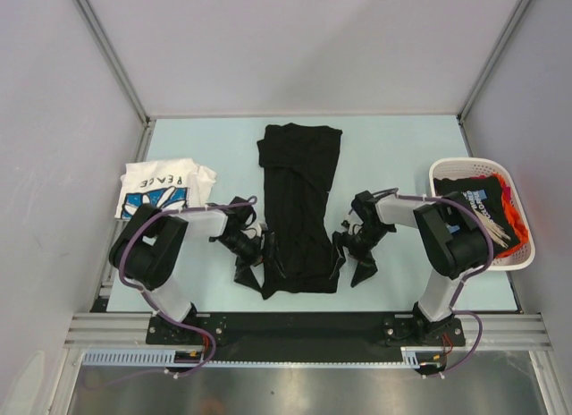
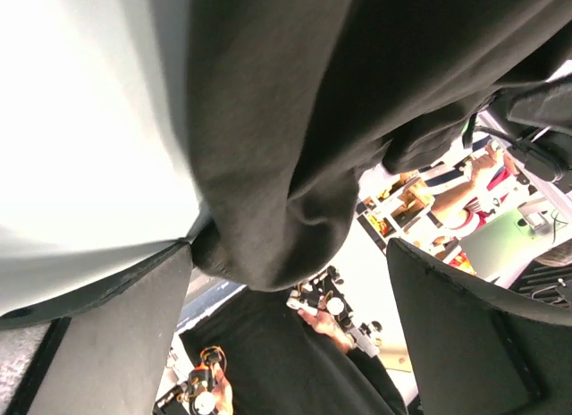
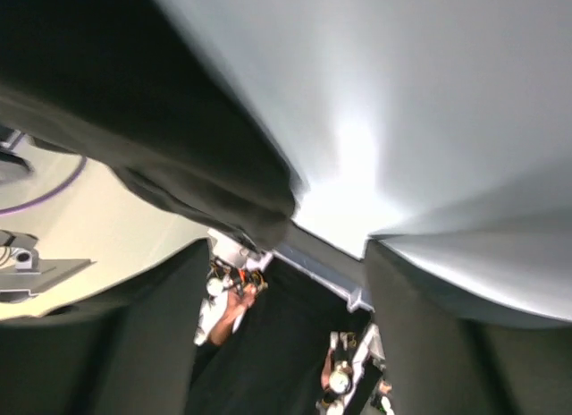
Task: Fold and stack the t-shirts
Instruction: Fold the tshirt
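A large black t-shirt lies in the middle of the table, folded into a long narrow strip running front to back. My left gripper sits at the strip's near left edge and my right gripper at its near right edge. In the left wrist view the left gripper stands open, with a bulge of the black t-shirt hanging loose above the gap. The right gripper is open too, and the black t-shirt lies off to its upper left. A folded white printed t-shirt rests at the left.
A white slotted basket stands at the right edge, holding a dark printed tee and orange cloth. Metal frame posts rise at the table's back corners. Grey walls close in the left, right and back sides.
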Controlling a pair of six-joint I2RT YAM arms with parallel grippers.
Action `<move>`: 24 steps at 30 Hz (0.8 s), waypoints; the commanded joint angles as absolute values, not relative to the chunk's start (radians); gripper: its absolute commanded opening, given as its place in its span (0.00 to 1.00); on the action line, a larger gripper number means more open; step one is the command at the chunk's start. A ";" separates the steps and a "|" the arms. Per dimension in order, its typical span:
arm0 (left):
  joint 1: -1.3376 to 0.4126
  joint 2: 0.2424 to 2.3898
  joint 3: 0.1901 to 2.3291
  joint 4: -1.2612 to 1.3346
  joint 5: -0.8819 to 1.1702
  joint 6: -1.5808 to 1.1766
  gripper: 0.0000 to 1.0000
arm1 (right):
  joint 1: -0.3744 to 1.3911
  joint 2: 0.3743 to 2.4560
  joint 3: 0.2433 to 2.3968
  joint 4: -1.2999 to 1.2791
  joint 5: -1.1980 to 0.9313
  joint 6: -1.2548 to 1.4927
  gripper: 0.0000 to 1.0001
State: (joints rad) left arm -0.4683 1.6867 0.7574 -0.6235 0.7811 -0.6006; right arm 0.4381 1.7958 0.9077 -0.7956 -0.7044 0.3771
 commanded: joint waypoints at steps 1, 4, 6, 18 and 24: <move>-0.466 1.669 0.718 -0.646 0.600 -0.512 0.99 | 0.445 1.734 0.873 -0.920 -0.620 0.391 0.81; -0.466 1.652 0.692 -0.635 0.598 -0.518 1.00 | 0.439 1.697 0.851 -0.933 -0.604 0.402 0.82; -0.466 1.646 0.664 -0.612 0.597 -0.528 1.00 | 0.423 1.660 0.816 -0.905 -0.621 0.431 0.82; -0.466 1.666 0.606 -0.514 0.610 -0.548 1.00 | 0.341 1.347 0.520 -0.321 -0.704 0.816 0.77; -0.466 1.606 0.672 -0.561 0.597 -0.534 1.00 | 0.368 1.166 0.485 -0.282 -0.585 0.851 0.85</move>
